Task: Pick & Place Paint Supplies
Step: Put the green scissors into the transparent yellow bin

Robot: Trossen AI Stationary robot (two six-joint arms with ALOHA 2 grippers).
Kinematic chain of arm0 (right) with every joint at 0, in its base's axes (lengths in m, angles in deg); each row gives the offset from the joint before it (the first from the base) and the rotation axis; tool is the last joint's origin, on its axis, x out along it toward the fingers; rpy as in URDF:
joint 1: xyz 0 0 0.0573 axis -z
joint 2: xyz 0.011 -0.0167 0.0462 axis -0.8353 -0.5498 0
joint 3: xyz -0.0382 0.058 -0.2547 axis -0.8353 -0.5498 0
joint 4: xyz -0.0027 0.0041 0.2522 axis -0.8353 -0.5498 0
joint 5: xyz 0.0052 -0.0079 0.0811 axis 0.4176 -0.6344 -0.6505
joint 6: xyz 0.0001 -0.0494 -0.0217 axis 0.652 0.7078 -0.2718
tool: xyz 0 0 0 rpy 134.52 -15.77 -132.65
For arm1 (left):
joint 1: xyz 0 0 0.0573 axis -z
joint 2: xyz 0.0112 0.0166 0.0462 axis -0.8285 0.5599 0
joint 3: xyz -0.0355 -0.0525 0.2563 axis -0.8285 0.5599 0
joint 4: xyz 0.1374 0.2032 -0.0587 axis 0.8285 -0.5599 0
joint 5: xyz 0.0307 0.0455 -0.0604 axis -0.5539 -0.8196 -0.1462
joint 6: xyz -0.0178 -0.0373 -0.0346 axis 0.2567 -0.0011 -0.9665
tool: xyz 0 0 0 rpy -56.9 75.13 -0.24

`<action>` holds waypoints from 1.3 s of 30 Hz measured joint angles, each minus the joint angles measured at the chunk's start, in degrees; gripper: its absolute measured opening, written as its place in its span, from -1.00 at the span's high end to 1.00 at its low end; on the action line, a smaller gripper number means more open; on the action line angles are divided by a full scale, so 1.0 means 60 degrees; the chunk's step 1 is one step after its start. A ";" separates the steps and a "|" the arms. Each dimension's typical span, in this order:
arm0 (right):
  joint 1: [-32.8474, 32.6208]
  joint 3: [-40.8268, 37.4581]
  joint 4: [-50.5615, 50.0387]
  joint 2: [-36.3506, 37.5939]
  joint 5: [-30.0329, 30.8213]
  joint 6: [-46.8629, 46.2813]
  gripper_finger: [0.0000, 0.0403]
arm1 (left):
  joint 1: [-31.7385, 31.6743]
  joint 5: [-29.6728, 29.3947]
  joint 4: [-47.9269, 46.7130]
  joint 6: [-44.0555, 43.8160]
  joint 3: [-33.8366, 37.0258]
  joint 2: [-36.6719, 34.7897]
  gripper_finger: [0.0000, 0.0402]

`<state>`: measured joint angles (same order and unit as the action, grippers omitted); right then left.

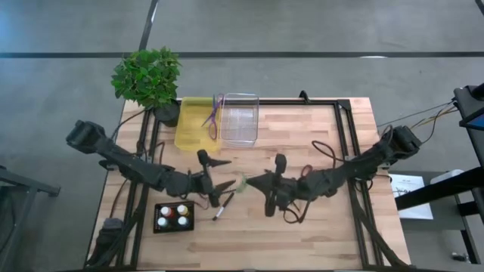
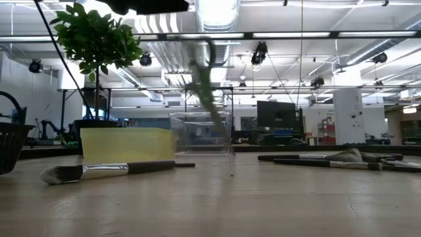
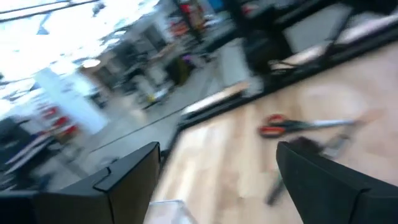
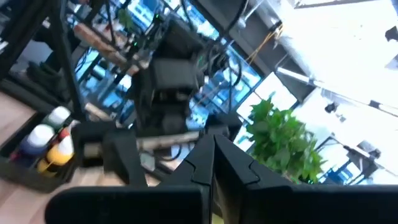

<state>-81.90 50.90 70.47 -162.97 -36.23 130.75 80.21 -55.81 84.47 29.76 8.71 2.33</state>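
Both my arms meet mid-table. Left gripper spread wide, nothing in it — fingers well apart in wrist view. Right gripper pinched shut on nothing; greenish thing in the air blurry in low view, so can't tell more. A brush lies flat just beside bottle tray. Yellow bin and clear box sit touching near plant.

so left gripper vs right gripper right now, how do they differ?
Left gripper: fingers spread wide open, nothing between them. Right gripper: fingers pressed shut. In the high view the left gripper points right, the right gripper points left, tips facing over the table's middle with a blurred greenish object between them. Both are dark, two-fingered, and held above the wood.
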 joint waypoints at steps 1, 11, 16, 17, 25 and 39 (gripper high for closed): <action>0.0079 0.0038 0.0029 0.0000 -0.0126 0.0030 0.98 | -0.0100 -0.0141 0.0297 0.0102 -0.0037 0.0150 -0.63; 0.0145 -0.0016 -0.0456 0.0000 -0.0016 -0.0164 0.97 | -0.0181 -0.0184 0.0307 0.0316 -0.0066 0.0237 -0.62; 0.0049 -0.0025 -0.1000 -0.0001 0.0077 -0.0637 0.97 | -0.0166 -0.0075 0.0296 0.0268 -0.0066 0.0237 -0.62; 0.0002 -0.0027 -0.1057 -0.0004 0.0134 -0.0685 0.97 | -0.0165 -0.0035 0.0275 0.0237 -0.0066 0.0237 -0.62; -0.0745 -0.0056 -0.1831 0.0114 0.1265 -0.1090 0.96 | -0.0002 0.1949 -0.0726 -0.0837 -0.0066 0.0227 -0.62; -0.2426 -0.0059 -0.2602 0.0263 0.3835 -0.2054 0.96 | 0.1947 0.3424 -0.4418 -0.5922 -0.1182 0.0863 -0.62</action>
<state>-96.46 50.54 54.86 -161.39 -13.22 118.43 91.89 -35.27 57.96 -5.77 1.62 7.51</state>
